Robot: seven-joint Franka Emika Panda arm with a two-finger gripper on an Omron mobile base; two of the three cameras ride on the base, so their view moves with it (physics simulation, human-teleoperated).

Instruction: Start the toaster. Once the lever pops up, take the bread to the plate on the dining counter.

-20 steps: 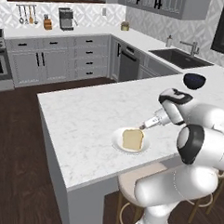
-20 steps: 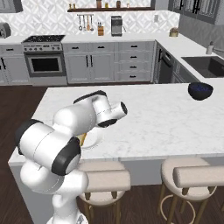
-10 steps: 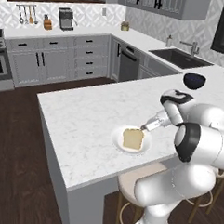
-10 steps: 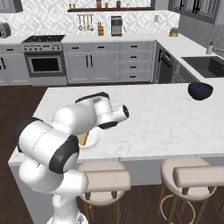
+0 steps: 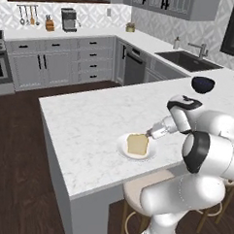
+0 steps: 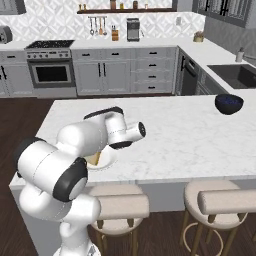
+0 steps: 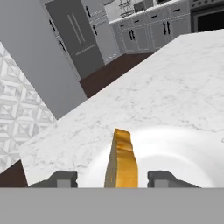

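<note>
The bread (image 5: pixel 137 144) is set on the plate (image 5: pixel 123 147) on the table (image 5: pixel 89 117), the gripper (image 7: pixel 113 178) is spread clear either side, so it should be drawn straight back without clipping the crust.

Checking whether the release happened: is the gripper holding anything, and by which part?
Nothing: the gripper is open, fingertips clear of both faces of the bread on the plate.
</note>
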